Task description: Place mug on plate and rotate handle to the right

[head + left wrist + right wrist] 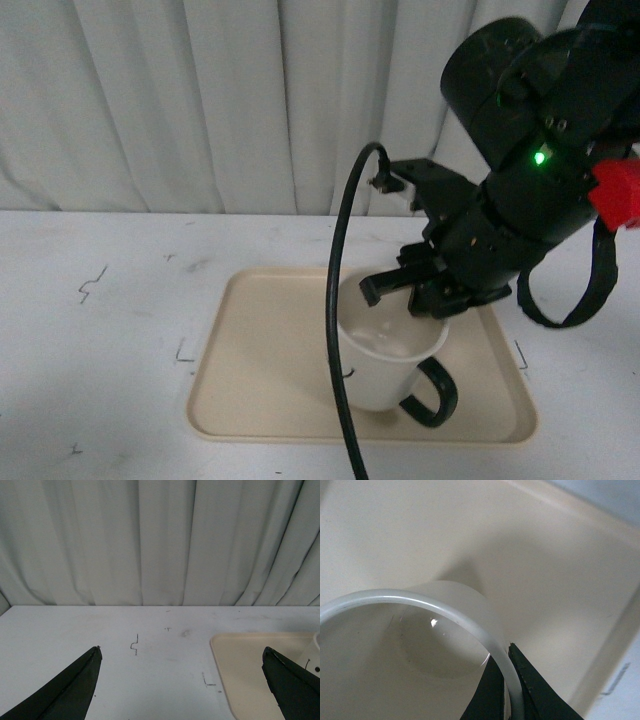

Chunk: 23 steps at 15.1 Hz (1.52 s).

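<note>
The white mug (385, 360) sits tilted over the beige plate (260, 370), right of its middle, with its black handle (435, 392) toward the front right. My right gripper (425, 300) is shut on the mug's far rim. In the right wrist view the two fingers (490, 690) pinch the rim (506, 672), one inside and one outside, with the plate (545, 565) below. My left gripper (182, 680) is open and empty above the white table, left of the plate's corner (240, 665). The smiley face shows only in part.
A black cable (340, 330) hangs in front of the mug in the front view. The white table (100, 330) carries small black pen marks (92, 284). A white curtain (200, 100) closes the back.
</note>
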Each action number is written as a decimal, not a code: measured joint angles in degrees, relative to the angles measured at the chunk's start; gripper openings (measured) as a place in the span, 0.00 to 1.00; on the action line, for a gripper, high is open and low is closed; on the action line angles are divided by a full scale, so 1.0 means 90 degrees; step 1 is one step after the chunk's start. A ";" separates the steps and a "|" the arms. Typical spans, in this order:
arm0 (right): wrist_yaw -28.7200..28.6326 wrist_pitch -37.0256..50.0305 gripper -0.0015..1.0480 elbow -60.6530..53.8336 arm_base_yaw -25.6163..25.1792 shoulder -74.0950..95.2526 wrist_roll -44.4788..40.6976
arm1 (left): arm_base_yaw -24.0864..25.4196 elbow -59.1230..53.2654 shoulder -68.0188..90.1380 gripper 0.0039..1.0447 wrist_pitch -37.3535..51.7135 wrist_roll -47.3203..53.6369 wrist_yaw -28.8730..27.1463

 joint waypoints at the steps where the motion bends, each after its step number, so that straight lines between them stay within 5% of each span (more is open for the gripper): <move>1: 0.0027 -0.0253 0.03 0.0291 -0.0097 -0.0010 -0.0612 | 0.0000 0.0000 -0.0002 0.94 0.0000 0.0002 0.0000; 6: -0.0347 -0.1999 0.03 0.1251 -0.0168 -0.0017 -0.4818 | 0.0000 0.0000 -0.0002 0.94 -0.0002 0.0002 0.0000; 9: -0.0619 -0.2421 0.03 0.2072 0.0005 0.0534 -0.6543 | 0.0000 0.0000 0.0000 0.94 -0.0002 0.0002 0.0000; 17: -0.0748 -0.2698 0.03 0.2905 0.0328 0.1613 -0.7482 | 0.0000 0.0000 -0.0002 0.94 -0.0002 0.0000 0.0000; 19: -0.0695 -0.2761 0.20 0.2982 0.0359 0.1617 -0.7524 | 0.0000 0.0000 -0.0002 0.94 -0.0002 0.0002 0.0000; 21: -0.1489 -0.2720 0.45 0.2997 0.0308 0.1547 -0.7470 | 0.0000 0.0000 -0.0002 0.94 0.0000 0.0000 0.0000; 23: -0.2346 -0.1416 0.67 0.2256 0.0374 0.0641 -0.7186 | 0.0000 0.0000 -0.0002 0.94 -0.0002 0.0002 0.0000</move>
